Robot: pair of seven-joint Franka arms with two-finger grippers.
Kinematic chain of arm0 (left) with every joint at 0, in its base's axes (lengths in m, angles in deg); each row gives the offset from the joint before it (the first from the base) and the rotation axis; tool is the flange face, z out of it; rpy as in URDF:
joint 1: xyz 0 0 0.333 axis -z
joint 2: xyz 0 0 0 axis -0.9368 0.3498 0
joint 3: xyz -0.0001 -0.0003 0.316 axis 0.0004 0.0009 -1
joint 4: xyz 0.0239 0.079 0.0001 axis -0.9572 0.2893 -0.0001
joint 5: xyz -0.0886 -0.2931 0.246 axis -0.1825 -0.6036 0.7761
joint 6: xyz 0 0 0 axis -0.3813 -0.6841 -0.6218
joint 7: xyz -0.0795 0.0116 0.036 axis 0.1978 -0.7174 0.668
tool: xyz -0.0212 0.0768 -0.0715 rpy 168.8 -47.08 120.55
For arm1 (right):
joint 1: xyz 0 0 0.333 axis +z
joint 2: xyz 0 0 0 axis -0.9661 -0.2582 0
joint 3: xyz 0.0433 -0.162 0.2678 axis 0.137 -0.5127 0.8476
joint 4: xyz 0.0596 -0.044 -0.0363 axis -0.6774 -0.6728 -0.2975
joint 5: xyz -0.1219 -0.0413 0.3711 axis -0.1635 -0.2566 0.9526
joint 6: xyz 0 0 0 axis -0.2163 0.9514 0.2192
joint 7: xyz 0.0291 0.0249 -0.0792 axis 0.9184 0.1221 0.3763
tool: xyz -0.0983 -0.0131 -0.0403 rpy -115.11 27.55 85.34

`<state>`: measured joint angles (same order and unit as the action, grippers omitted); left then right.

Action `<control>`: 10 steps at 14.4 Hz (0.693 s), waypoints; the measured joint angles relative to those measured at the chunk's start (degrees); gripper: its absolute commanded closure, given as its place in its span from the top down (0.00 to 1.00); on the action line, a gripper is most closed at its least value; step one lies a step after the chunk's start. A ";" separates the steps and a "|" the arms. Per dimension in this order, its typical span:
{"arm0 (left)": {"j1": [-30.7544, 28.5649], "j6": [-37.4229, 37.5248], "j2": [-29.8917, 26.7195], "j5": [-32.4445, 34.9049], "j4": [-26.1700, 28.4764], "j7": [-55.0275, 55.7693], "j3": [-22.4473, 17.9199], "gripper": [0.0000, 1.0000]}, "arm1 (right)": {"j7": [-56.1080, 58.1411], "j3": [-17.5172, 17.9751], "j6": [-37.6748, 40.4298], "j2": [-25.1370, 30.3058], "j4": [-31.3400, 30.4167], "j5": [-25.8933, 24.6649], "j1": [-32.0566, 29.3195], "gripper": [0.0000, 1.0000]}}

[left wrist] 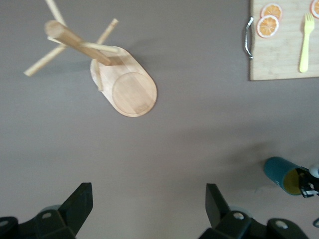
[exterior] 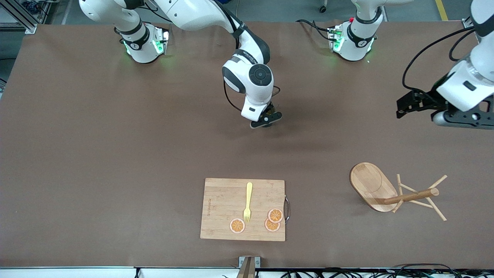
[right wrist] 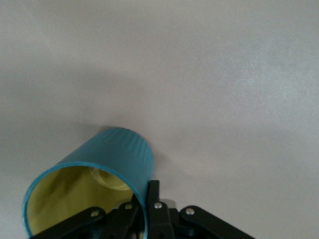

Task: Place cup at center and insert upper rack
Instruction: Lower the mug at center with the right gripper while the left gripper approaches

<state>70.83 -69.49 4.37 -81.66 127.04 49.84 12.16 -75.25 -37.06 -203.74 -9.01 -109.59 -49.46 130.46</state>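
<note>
Brown matting covers the whole table (exterior: 96, 154), and right in the middle of it the right gripper (exterior: 266, 120) is down low with the cup (right wrist: 94, 184) pinched by its wall, one finger inside the yellow lining and one outside on the teal. From the right wrist view the cup looks tilted, its base at or just off the mat, so I'd call it not yet set down; whether it touches the surface I can't quite tell. In the front view the wrist hides the cup almost completely, but the left wrist view catches it at the frame edge, teal with that mustard mouth showing. Over at the left arm's end of the table the left gripper (exterior: 405, 106) hangs in the air with its jaws spread wide and nothing between them, on the move. The mug tree (exterior: 389, 193) stands upright, nearer the front camera, oval base flat on the mat and the post with its pegs pointing up, well apart from both grippers. A cutting board (exterior: 243, 210) with a yellow fork (exterior: 248, 202) and orange slices (exterior: 272, 220) sits nearer the camera, untouched. So by my read: cup nearly delivered to centre, release to come, and the rack half hasn't begun.
</note>
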 measured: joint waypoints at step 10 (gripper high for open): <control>3.36 -3.23 3.30 -0.23 1.07 4.54 4.16 1.00 | -0.17 -0.88 5.31 -0.01 4.93 -0.06 -0.20 1.00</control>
<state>74.19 -72.72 7.67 -81.89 128.11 54.38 16.31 -75.43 -37.95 -198.43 -9.02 -104.66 -49.52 130.26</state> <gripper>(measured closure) 0.000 0.022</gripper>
